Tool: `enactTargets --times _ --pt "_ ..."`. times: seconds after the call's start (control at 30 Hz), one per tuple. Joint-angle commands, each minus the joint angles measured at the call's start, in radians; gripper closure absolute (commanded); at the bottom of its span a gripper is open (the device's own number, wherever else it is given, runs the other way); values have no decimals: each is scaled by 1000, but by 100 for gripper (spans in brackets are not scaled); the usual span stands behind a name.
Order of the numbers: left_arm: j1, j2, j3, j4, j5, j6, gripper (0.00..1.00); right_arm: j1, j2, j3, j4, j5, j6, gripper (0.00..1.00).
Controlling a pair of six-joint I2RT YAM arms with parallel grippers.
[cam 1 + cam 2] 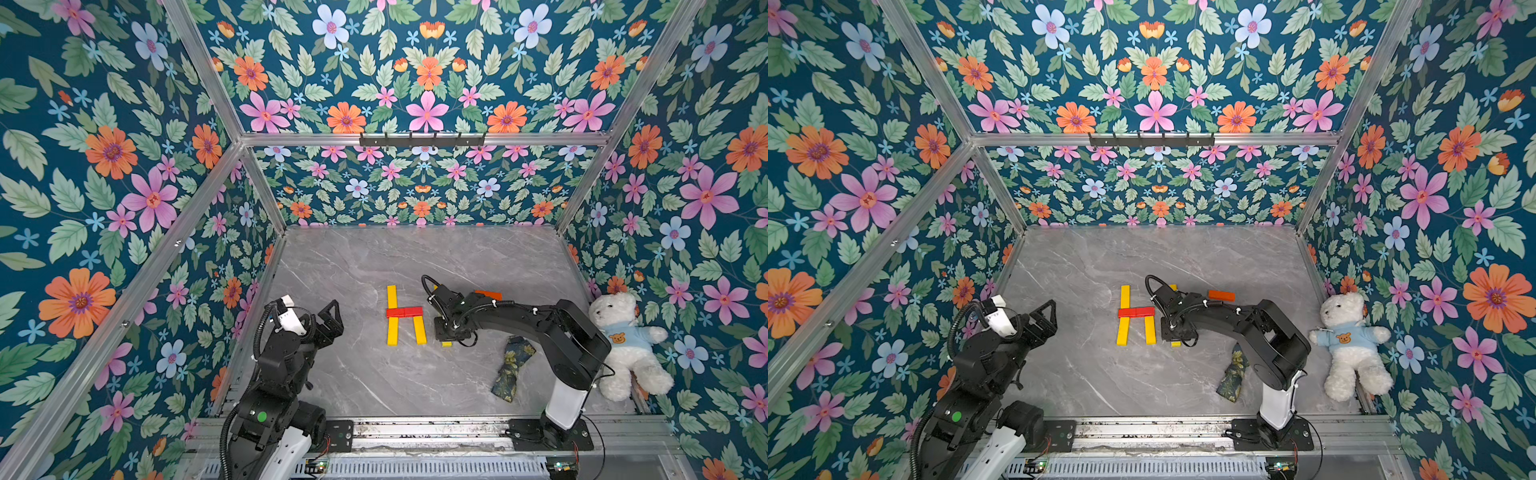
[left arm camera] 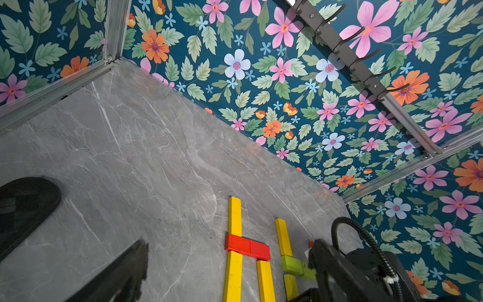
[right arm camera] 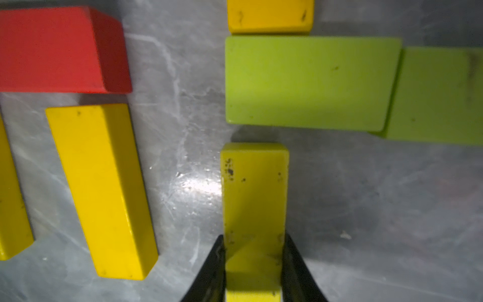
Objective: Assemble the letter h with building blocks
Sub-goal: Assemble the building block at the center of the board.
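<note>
An h of building blocks lies mid-table in both top views: a long yellow upright point(image 1: 392, 316), a red crossbar point(image 1: 404, 312) and a short yellow leg point(image 1: 419, 330). Just right of it, my right gripper point(image 3: 254, 240) is shut on a yellow block point(image 3: 254, 193) that lies flat on the table. That block's far end stops a little short of two lime-green blocks point(image 3: 308, 81), with another yellow block point(image 3: 270, 15) beyond them. The arm hides most of this group in the top views. My left gripper point(image 1: 330, 318) stands open and empty, well left of the h.
An orange block point(image 1: 490, 295) lies behind the right arm. A dark floral cloth scrap point(image 1: 513, 365) lies near the right arm's base. A white teddy bear point(image 1: 623, 345) leans at the right wall. Flowered walls enclose the grey marble table point(image 1: 374, 257).
</note>
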Motion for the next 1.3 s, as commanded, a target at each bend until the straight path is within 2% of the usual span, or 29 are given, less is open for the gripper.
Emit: enactTargets --times 0.0,0.7,1.0,1.27 --pt "0 2 -2 20 -12 4 0 -2 16 2 -27 21 6 68" --pt "1 0 -2 19 -15 4 0 -5 33 15 -35 31 8 65" --pt "-1 -1 -2 17 -16 4 0 -5 36 17 -39 39 10 60" --pt "0 2 -2 17 -16 4 0 -5 28 17 -35 40 14 50"
